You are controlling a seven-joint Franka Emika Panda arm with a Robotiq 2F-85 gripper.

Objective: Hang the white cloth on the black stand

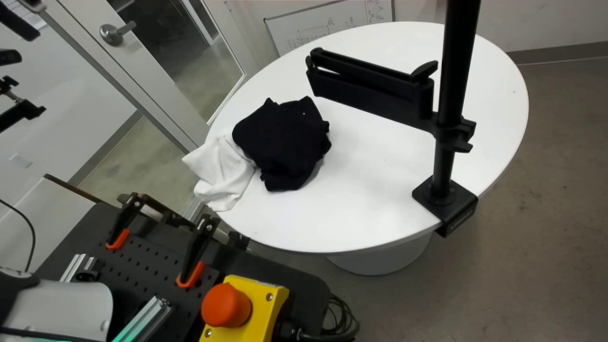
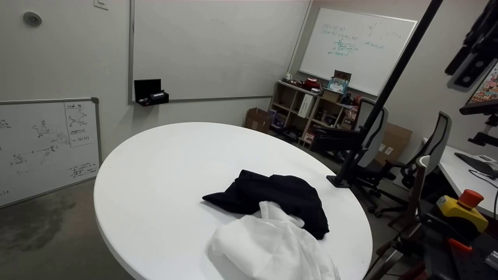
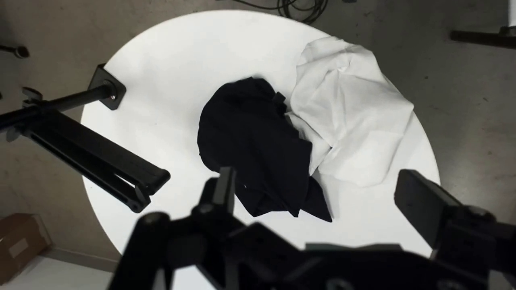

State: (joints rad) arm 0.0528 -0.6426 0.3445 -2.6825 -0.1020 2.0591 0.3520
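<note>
The white cloth point(image 3: 354, 104) lies crumpled on the worktop point(image 1: 375, 204), loose and matt, soft creases crossing it in the wrist view. It sits right at the round edge and covers a stretch of the rim; whether any of it hangs below is hard to make out. Its inner side touches the dark cloth point(image 3: 258, 145), bunched nearer the middle. The black stand point(image 1: 456, 71) is fixed at the edge, well apart from both cloths, its folded side arm point(image 1: 370, 90) reaching inward over the surface.

Only the wrist view clearly shows the claw point(image 3: 316, 185), its fingers point(image 3: 418, 201) spread wide apart above the worktop. In an exterior view, a raised white fold point(image 2: 272, 212) shows against the dark cloth. A door handle point(image 1: 114, 34) appears in an exterior view; in an exterior view, shelving point(image 2: 286, 95) stands beyond the far edge. The yellow box point(image 1: 268, 304) near the worktop shows in both exterior views but not from the wrist.
</note>
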